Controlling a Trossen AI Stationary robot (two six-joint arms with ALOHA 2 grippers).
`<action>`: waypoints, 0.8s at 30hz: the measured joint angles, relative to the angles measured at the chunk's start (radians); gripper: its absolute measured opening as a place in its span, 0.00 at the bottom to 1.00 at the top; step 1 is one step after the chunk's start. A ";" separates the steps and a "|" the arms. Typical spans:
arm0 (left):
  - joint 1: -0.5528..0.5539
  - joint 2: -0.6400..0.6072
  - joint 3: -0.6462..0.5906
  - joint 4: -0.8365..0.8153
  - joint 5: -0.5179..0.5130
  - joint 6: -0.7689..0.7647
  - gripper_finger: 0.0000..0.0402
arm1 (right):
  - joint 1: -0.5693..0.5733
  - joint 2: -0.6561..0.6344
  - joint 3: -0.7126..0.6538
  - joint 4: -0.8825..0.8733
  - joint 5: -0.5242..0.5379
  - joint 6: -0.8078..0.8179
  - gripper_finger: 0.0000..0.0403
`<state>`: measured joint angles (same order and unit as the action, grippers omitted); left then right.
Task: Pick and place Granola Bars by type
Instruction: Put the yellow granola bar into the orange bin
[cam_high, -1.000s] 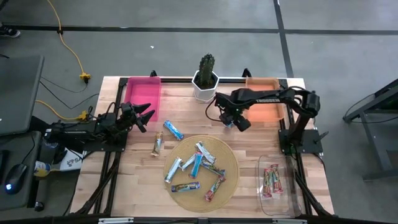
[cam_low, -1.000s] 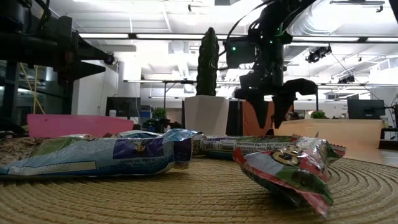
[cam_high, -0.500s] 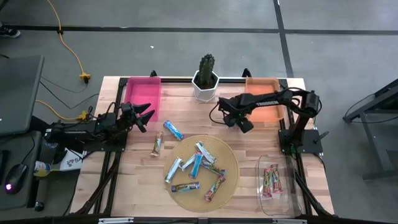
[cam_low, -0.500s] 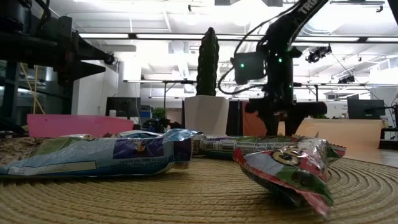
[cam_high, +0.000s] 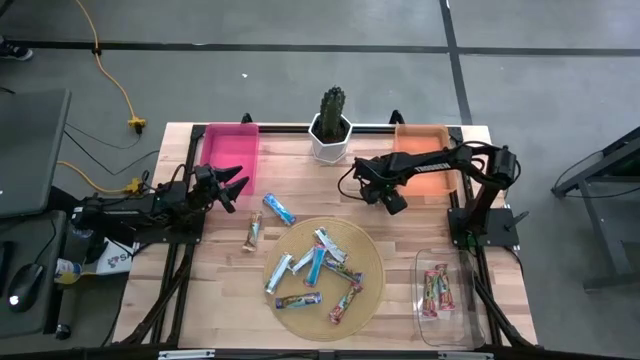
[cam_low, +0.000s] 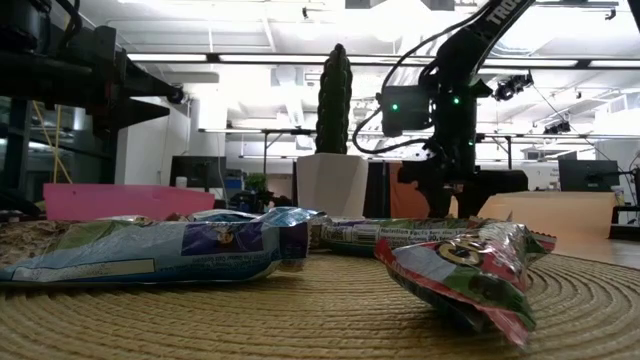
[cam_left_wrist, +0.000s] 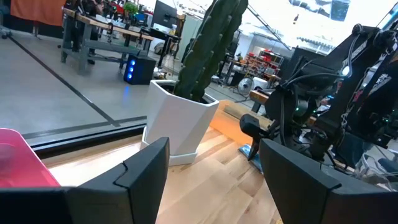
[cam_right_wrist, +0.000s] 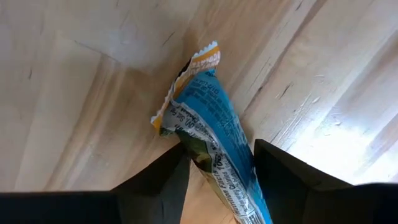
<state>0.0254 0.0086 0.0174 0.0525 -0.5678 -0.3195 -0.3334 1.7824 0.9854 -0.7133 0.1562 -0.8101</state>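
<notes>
From above, the wooden counter (cam_high: 400, 235) carries a round woven mat (cam_high: 325, 278) with most of the Granola Bars (cam_high: 318, 262) scattered on it — blue-and-white ones and pink-red ones mixed. Two more lie off the mat on bare wood: a blue bar (cam_high: 279, 209) and, just beside it, a tan bar (cam_high: 253, 232). A clear bin (cam_high: 446, 322) at the near right corner holds a few pink-red bars (cam_high: 436, 289). At the far edge stand a pink bin (cam_high: 231, 153), a potted cactus (cam_high: 331, 125) and an orange bin (cam_high: 425, 171). The right claw (cam_high: 385, 196) reaches down to the counter between cactus and orange bin; the left claw (cam_high: 232, 186) waits beside the pink bin.

At counter height, bars fill the foreground on the mat (cam_low: 300, 315) — a blue-white wrapper (cam_low: 150, 250) and a red one (cam_low: 465, 270). The right claw (cam_low: 470, 182) reaches down beyond them, right of the cactus (cam_low: 335, 100).

The left wrist camera shows its own claw (cam_left_wrist: 214, 171) spread wide with nothing in it, facing the cactus pot (cam_left_wrist: 177, 121).

The right wrist camera shows its claw (cam_right_wrist: 217, 163) closing on a blue-wrapped bar (cam_right_wrist: 208, 124), whose crimped end points toward the wood below.
</notes>
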 joint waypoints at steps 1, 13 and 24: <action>0.000 0.000 0.000 0.000 0.000 0.000 0.61 | 0.000 0.000 0.000 -0.001 0.000 0.001 0.39; 0.000 0.000 0.000 0.000 0.000 0.000 0.61 | 0.001 0.000 0.007 -0.014 -0.015 0.053 0.17; 0.000 0.000 0.000 0.000 0.000 0.000 0.61 | 0.042 -0.002 0.197 -0.010 -0.151 0.214 0.14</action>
<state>0.0257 0.0086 0.0175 0.0525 -0.5678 -0.3193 -0.2910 1.7805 1.1829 -0.7235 0.0052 -0.5963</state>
